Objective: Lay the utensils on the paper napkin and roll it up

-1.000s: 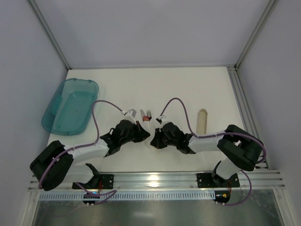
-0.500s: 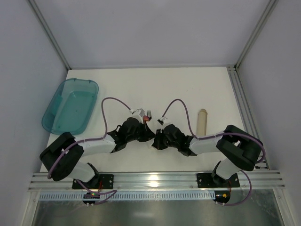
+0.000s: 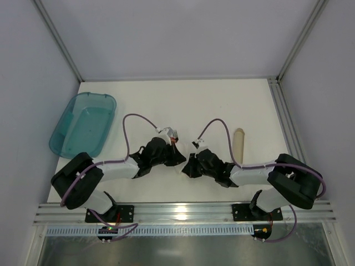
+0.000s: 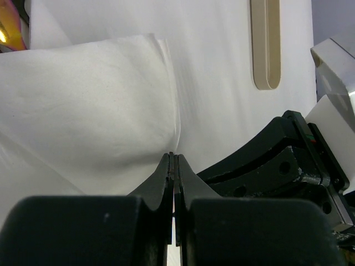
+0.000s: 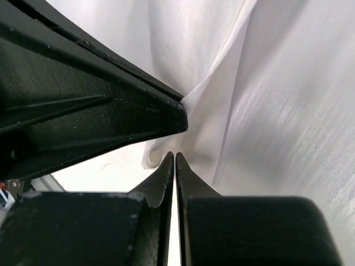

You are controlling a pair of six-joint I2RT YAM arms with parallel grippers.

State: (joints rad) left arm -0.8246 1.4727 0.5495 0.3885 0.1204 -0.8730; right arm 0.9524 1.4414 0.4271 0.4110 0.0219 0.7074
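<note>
Near the middle of the worktop [image 3: 194, 105], a little toward its near edge, the left gripper [image 3: 182, 159] and the right gripper [image 3: 186, 169] meet tip to tip. From above, their black bodies cover nearly all of the paper napkin [image 4: 89, 105]. The left wrist view shows the napkin bulging up in a soft white hump, with one edge running down to the left gripper's tips. Those fingers are pressed flat together with no gap. Whether any paper is caught between them cannot be told. The right gripper's fingers are also pressed together, aimed at a creased fold of the napkin. The left gripper's dark finger [image 5: 111, 105] slants across that view and hides the paper behind it. The fork [image 3: 175, 134] pokes out just beyond the left gripper toward the far edge, its silvery tines clear and its reddish handle going under the gripper. A narrow tan open tray lies lengthwise toward the right edge, well apart from the napkin. A teal tub [image 3: 83, 124] sits at the left edge, partly overhanging it. Purple cables [image 3: 126, 127] arch over both wrists.
</note>
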